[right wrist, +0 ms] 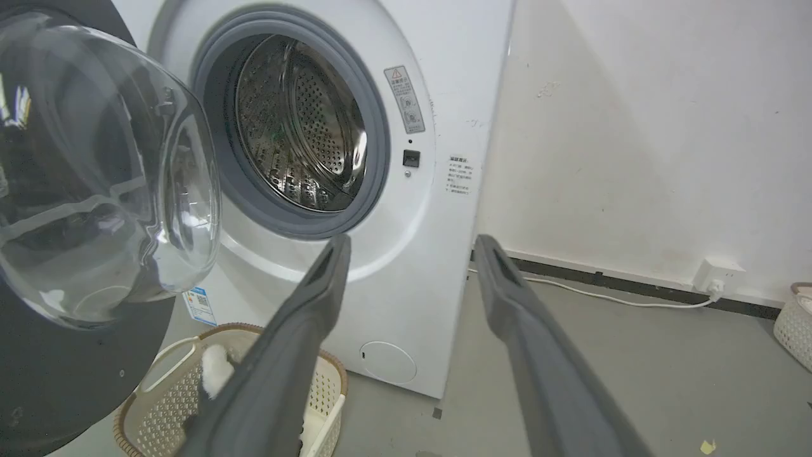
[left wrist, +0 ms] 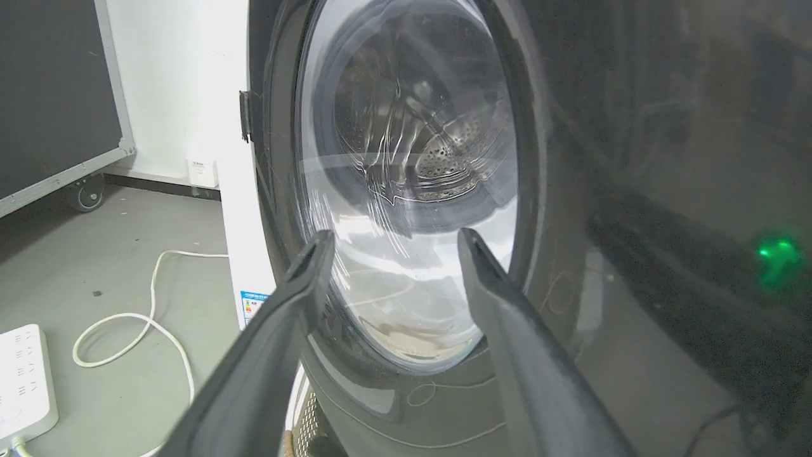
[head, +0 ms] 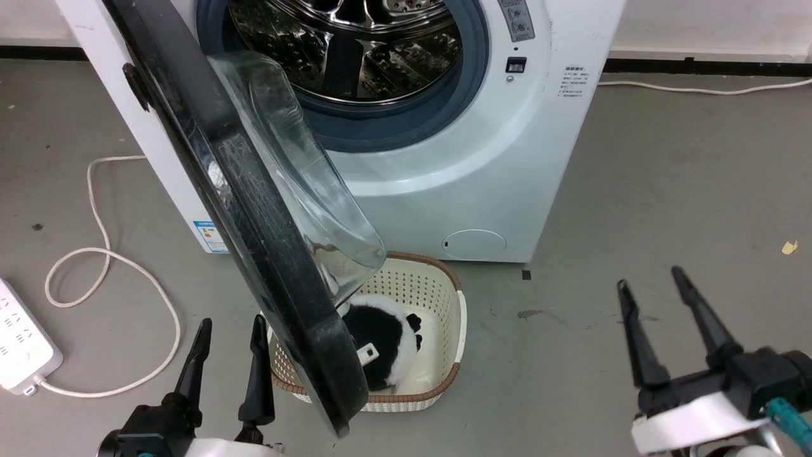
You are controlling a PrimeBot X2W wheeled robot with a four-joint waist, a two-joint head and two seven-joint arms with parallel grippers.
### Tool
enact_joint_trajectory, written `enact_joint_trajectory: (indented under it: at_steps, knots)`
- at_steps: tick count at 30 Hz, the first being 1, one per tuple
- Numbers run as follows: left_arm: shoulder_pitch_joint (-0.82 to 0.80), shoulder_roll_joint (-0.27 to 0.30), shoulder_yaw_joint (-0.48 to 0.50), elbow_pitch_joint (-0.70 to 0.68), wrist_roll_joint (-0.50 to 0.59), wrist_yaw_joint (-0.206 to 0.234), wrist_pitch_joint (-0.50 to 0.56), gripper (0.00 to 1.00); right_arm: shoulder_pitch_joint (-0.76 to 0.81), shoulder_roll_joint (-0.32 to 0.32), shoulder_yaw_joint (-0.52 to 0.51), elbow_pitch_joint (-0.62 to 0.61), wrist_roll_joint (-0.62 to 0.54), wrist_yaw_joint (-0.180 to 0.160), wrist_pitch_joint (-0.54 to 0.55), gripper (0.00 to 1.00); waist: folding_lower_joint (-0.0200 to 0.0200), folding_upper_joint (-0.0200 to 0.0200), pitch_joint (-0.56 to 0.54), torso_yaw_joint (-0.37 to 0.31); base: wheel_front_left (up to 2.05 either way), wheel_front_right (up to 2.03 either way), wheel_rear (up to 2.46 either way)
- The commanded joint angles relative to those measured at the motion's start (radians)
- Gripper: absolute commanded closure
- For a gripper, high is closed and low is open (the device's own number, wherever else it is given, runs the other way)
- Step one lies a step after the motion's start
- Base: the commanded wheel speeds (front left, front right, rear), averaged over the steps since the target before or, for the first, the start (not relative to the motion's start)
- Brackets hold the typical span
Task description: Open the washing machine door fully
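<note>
- So, progress first, L to R: left gripper (head: 231,322) sits low on the outer side of the washing machine door (head: 254,209). Its fingers are apart w/ nothing btwn them. In the left wrist view they aim at the door's glass. Touching or not, can't tell.
- Door is unlatched & swung well out from the washing machine (head: 482,165), roughly square to its front. The hinge (head: 136,87) is at the left and the glass bowl (head: 298,171) faces right. Drum (head: 355,44) & grey gasket (head: 469,82) are fully exposed.
- Right gripper (head: 651,278) is well apart from the door, over bare floor (head: 634,190), fingers spread, empty.
- Judgement: the unlatch/first swing is done, prob. past halfway. What's left is to swing the door further back toward the left till the hinge stops.
- Around, L to R: power strip (head: 19,346) & looped white cable (head: 127,273) lie on the floor left of the machine, in the zone the door would sweep over. They lie flat, so the door likely passes above.
- Cream basket (head: 447,289) w/ a black-and-white plush (head: 380,343) stands in front of the machine, beneath the door's lower rim. The door seems to hang above it; clearance is hard to judge.
- Main obstacle, imo: the left gripper is on the side the door must travel to. It would need to back off or pull the rim, or the right arm pushes from the bowl side.
- Yellow scrap (head: 788,247) far right is not in the way.
</note>
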Motion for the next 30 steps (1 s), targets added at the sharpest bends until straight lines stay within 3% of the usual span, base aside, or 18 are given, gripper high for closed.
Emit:
enact_joint_trajectory:
  at_steps: [1, 11, 13, 23, 30]
  knots:
    - [0.003, 0.002, 0.0, -0.001, 0.007, -0.003, -0.005, 0.0, 0.012, 0.006, -0.003, -0.011, -0.005, 0.001, -0.005, 0.0, 0.0001, 0.0, 0.0, 0.0, 0.0, 0.0, 0.0]
    - [-0.003, 0.002, 0.003, -0.003, 0.017, 0.008, -0.005, 0.0, 0.054, 0.034, -0.038, -0.04, -0.008, 0.001, -0.005, 0.0, 0.0001, 0.0, -0.003, 0.003, 0.0, 0.0, 0.0]
    - [-0.004, 0.002, 0.0, -0.001, 0.017, 0.006, -0.005, 0.97, 0.052, 0.035, -0.038, -0.038, -0.004, 0.001, -0.006, 0.0, 0.0001, 0.0, -0.003, 0.005, 0.0, 0.0, 0.0]
    - [-0.014, 0.002, 0.008, -0.037, 0.001, 0.019, -0.005, 1.0, 0.048, 0.035, -0.033, -0.034, 0.022, 0.001, -0.006, 0.0, 0.0001, 0.0, -0.01, 0.012, 0.0, 0.0, 0.0]
    - [-0.084, 0.002, 0.061, -0.306, -0.011, 0.078, -0.005, 1.0, 0.046, 0.035, -0.039, -0.034, 0.027, 0.001, -0.006, 0.0, 0.0001, 0.0, -0.019, 0.03, 0.0, 0.0, 0.0]
